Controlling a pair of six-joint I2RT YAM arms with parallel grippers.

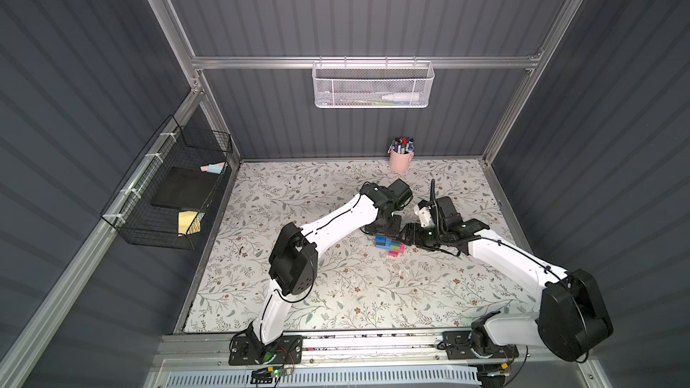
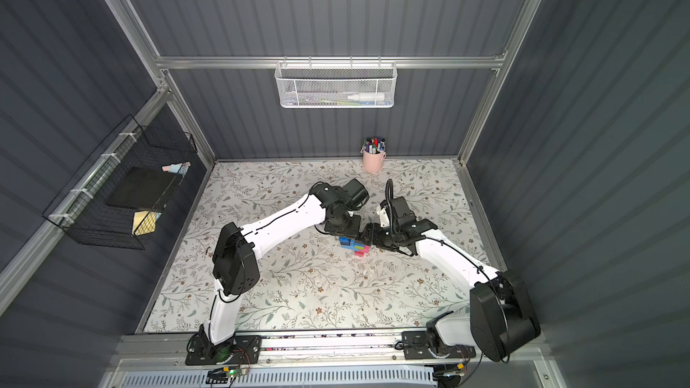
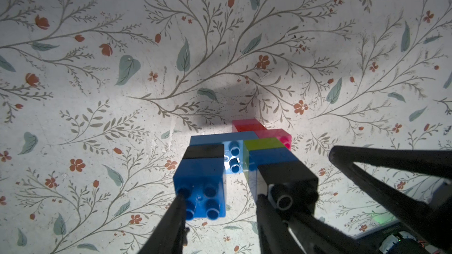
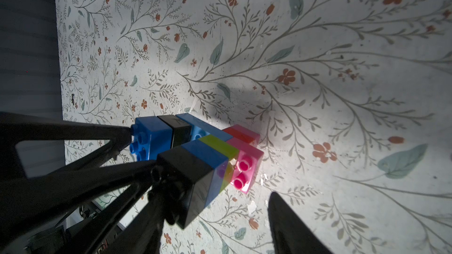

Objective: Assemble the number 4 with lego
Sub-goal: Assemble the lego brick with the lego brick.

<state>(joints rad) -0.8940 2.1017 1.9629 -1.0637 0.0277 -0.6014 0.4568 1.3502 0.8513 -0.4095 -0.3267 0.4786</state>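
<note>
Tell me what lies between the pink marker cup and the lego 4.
The left arm's wrist, with its camera, stands between the pink cup and the number 4; both top views show it.

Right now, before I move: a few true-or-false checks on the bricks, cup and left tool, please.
The brick figure lies flat on the table. True.
The green brick lies loose, apart from the figure. False: it is joined in, between a blue brick and a pink brick.
The cup of pens stands upright at the table's back edge. True.
The left tool is shut tight. False: its jaws stand apart at the figure.
</note>
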